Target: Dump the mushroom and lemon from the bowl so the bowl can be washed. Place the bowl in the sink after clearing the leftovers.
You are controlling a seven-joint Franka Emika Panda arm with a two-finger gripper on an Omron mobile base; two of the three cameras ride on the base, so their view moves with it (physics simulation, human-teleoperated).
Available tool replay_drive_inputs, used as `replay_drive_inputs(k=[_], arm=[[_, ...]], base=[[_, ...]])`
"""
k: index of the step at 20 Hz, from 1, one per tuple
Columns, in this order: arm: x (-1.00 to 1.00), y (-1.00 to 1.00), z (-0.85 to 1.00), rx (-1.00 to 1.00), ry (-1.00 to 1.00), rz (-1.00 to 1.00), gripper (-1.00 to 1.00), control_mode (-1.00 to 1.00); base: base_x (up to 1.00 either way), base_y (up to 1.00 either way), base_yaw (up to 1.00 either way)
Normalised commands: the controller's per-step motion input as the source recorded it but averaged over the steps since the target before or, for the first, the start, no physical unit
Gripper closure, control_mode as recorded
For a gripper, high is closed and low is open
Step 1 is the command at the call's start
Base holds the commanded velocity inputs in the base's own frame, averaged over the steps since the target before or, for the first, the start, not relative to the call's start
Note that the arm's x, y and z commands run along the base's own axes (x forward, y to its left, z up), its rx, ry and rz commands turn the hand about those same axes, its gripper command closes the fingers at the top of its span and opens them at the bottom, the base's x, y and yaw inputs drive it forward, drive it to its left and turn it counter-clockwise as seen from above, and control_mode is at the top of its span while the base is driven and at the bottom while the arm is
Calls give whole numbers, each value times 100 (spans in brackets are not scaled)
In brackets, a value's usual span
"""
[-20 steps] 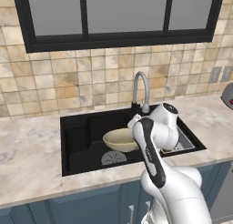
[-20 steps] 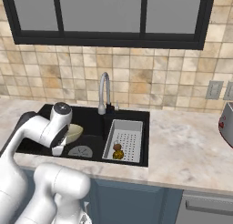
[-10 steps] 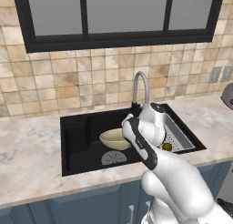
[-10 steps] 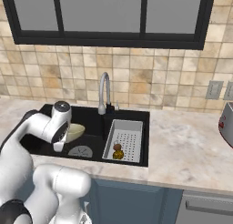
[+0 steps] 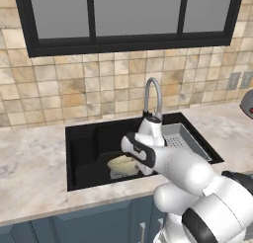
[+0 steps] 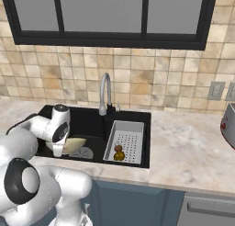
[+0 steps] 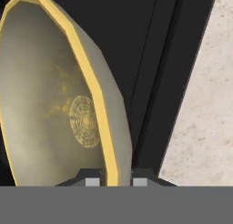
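Observation:
The pale yellow-cream bowl (image 5: 122,164) (image 6: 75,144) hangs tilted, low inside the black sink (image 5: 89,148) (image 6: 92,124). My gripper (image 7: 116,181) (image 6: 61,150) is shut on the bowl's rim (image 7: 98,109), one fingertip on each side of the wall. The hand view looks into the bowl's bare inside, with a round pattern at its bottom. The brown mushroom (image 6: 118,148) and the yellow lemon (image 6: 118,156) lie touching in the grey perforated insert (image 6: 131,133) (image 5: 185,138) on the sink's right side. In the left base view my forearm covers that part of the insert.
The curved chrome faucet (image 5: 152,96) (image 6: 105,94) rises behind the sink. A round grey drain (image 6: 82,152) lies just under the bowl. Marble counter (image 5: 29,163) (image 6: 193,147) surrounds the basin, and a tiled wall with a dark window stands behind.
The bowl has sunk lower into the basin, still in my shut gripper. My arm has swung down and forward over the sink's front edge. The mushroom and lemon have stayed in the insert.

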Motion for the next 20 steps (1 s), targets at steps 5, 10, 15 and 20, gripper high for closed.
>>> replay_drive_inputs(k=[5, 10, 15, 20], arm=[[38, 26, -19, 0, 3, -6, 100, -100], [39, 17, -50, 0, 1, -10, 100, -100], [22, 1, -61, -1, 1, -9, 100, -100], [6, 0, 0, 0, 0, -2, -100, -100]], base=[[0, 0, 0], [0, 0, 0], [0, 0, 0], [0, 0, 0]])
